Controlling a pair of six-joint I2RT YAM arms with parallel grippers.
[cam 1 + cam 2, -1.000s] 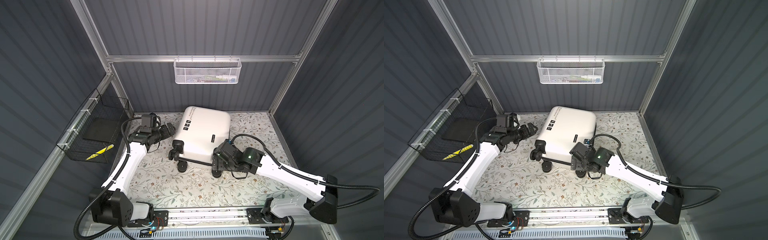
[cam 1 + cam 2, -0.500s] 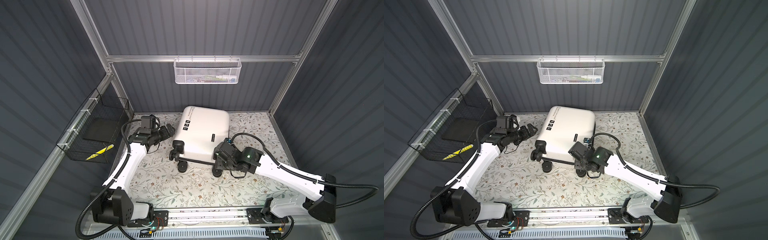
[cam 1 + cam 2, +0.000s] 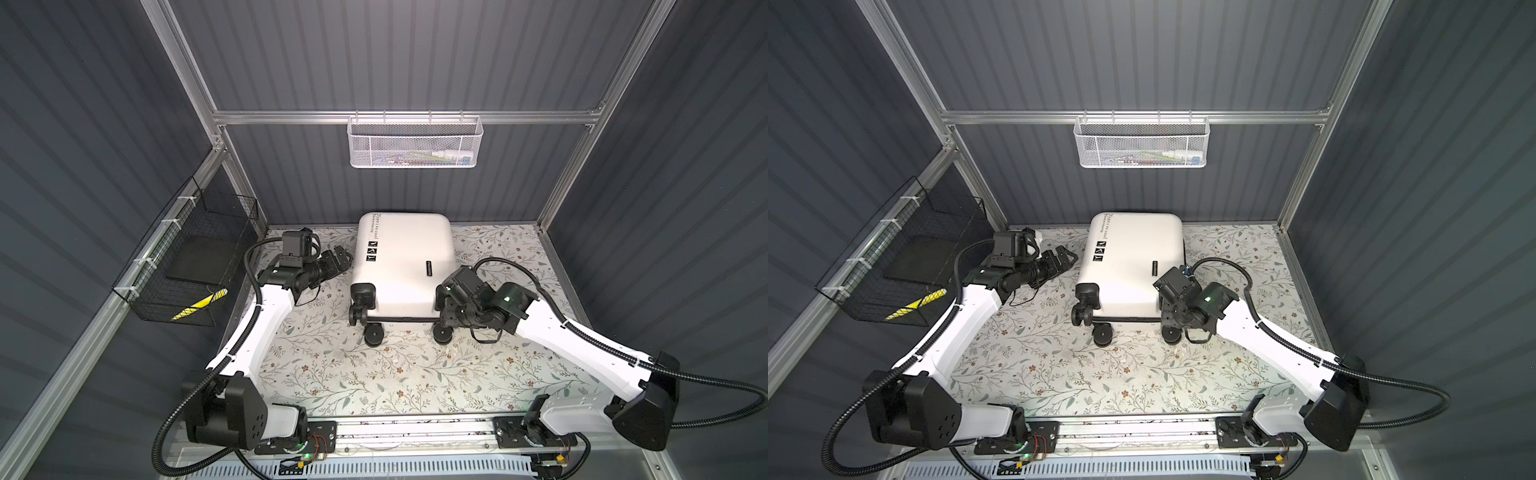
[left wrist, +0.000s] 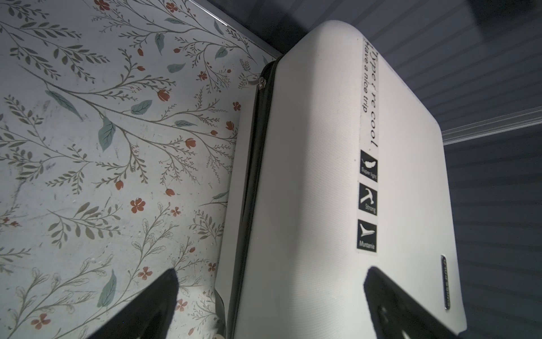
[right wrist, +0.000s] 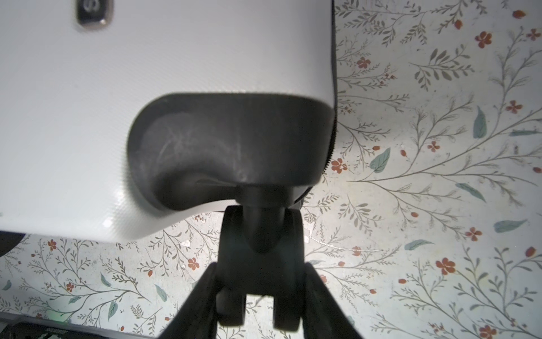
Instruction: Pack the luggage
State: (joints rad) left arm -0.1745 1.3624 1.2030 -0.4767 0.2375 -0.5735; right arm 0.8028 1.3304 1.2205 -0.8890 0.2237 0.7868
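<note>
The luggage (image 3: pixel 405 257) (image 3: pixel 1133 257) is a white hard-shell suitcase lying flat and closed at the back of the floral table, wheels toward the front. My left gripper (image 3: pixel 343 259) (image 3: pixel 1067 259) stands open beside its left side, level with the black stickers. In the left wrist view the fingertips frame the shell (image 4: pixel 316 146) and its black zipper seam, with the left gripper (image 4: pixel 271 274) not touching. My right gripper (image 3: pixel 446 309) (image 3: pixel 1169 309) (image 5: pixel 259 273) is partly open around the black twin wheel (image 5: pixel 259 249) at the near right corner, below its black housing.
A white mesh basket (image 3: pixel 415 143) hangs on the back rail above the suitcase. A black wire basket (image 3: pixel 187 266) hangs on the left wall, holding a dark flat item and a yellow-black one. The back wall stands right behind the suitcase. Floral tabletop (image 3: pixel 374 374) lies in front.
My right gripper has partly closed around the corner wheel. The suitcase has turned from a slant to square with the back wall and slid backward. The left gripper stays open.
</note>
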